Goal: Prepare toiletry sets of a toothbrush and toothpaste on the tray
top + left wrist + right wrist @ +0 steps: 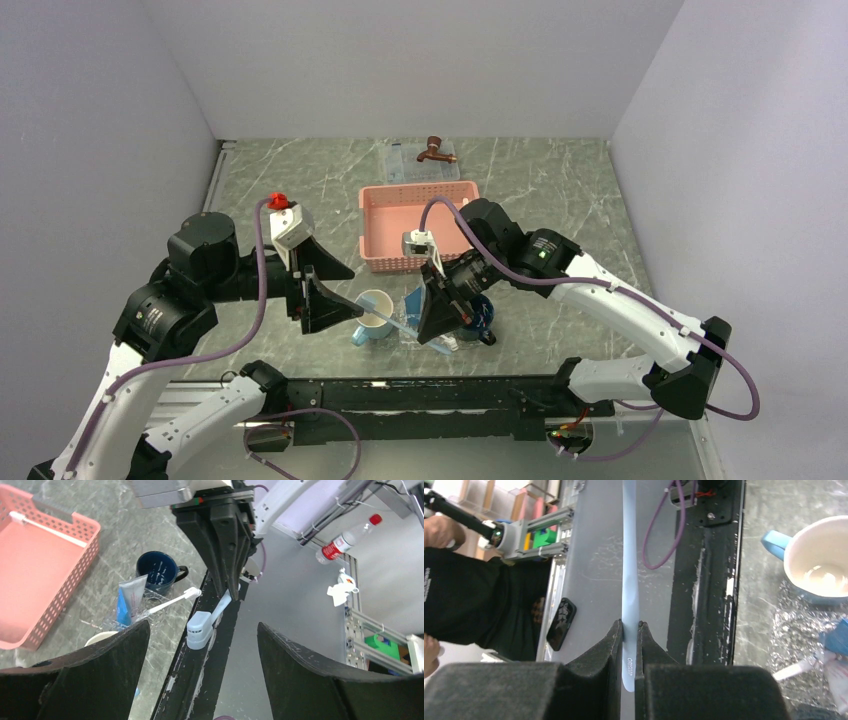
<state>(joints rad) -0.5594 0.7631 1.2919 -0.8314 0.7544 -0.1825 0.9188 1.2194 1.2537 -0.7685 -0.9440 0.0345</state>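
Note:
My right gripper [629, 626] is shut on the handle end of a pale bluish toothbrush [629, 575]. It holds the brush out over the table's near edge. The capped head [200, 629] points between the wide-open fingers of my left gripper [202, 630], which touch nothing. From above, the left gripper [352, 310] faces the right gripper [437, 312] across a white mug [374, 313]. Beside the mug stands the small clear tray [107, 625], with a light-blue toothpaste [130, 600] and a second white toothbrush [170, 601] resting over it.
A dark blue mug [157, 571] stands just beyond the tray. The pink lattice basket [420, 225] sits behind the mugs. At the far back a larger clear tray [400, 158] carries a brown tap-shaped thing [435, 150]. The black base rail [420, 395] runs along the near edge.

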